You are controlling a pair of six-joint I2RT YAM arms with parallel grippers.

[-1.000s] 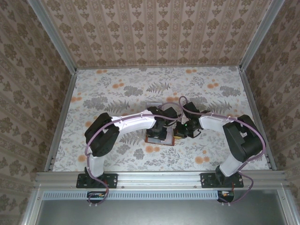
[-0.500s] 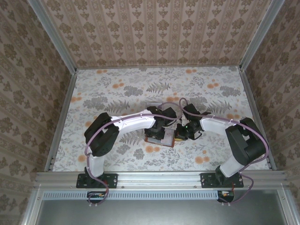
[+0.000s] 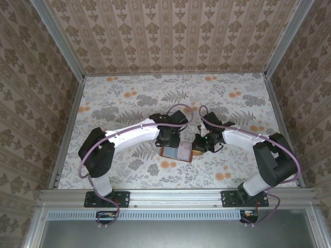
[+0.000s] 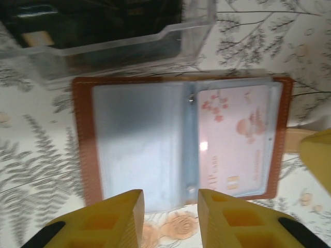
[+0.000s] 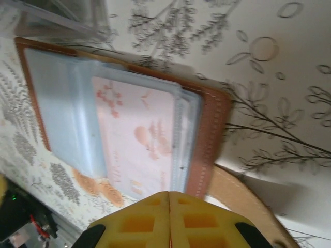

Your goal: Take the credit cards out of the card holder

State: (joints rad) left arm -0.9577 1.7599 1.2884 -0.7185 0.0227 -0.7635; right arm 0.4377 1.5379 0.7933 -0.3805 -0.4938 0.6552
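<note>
The card holder (image 3: 176,153) lies open and flat on the flowered table, brown leather round grey-blue pockets (image 4: 139,139). A pale pink credit card (image 4: 235,137) sits in its right pocket, also visible in the right wrist view (image 5: 139,139). My left gripper (image 4: 170,217) hovers over the holder's near edge, open, with nothing between its yellow fingers (image 4: 111,219). My right gripper (image 5: 169,217) is shut, its tips over the holder's right edge beside the brown strap tab (image 5: 243,199). From above, the left gripper (image 3: 170,138) and right gripper (image 3: 198,145) flank the holder.
A clear plastic tray (image 4: 199,28) stands just beyond the holder, with dark flat things (image 4: 93,20) inside. Patterned walls and metal rails close in the table on three sides. A yellow finger of the right gripper (image 4: 318,155) shows at the right of the left wrist view.
The left arm has drawn back off the card holder, whose open inside now shows from above, and its jaws have narrowed. The right gripper has barely moved.
</note>
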